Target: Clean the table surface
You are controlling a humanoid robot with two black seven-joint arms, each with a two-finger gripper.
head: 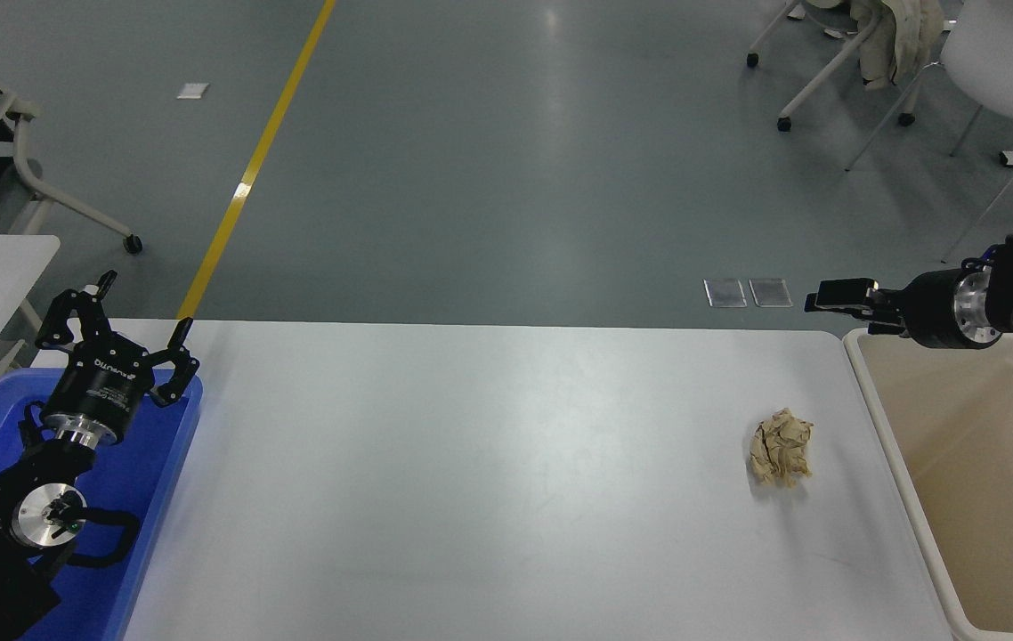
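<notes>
The right gripper reaches in from the right edge, pointing left, high over the far right corner of the table; seen side-on, I cannot tell whether its fingers are apart or together, and it holds nothing I can see. The left gripper is parked at the lower left with its fingers spread wide and empty, over a blue plastic bin.

The table surface is the big white top with rounded corners filling most of the foreground between the blue bin on the left and a cream tub pushed up against its right edge. On the table surface, well over to the right and near the tub, lies one crumpled ball of tan paper, well apart from both grippers.
</notes>
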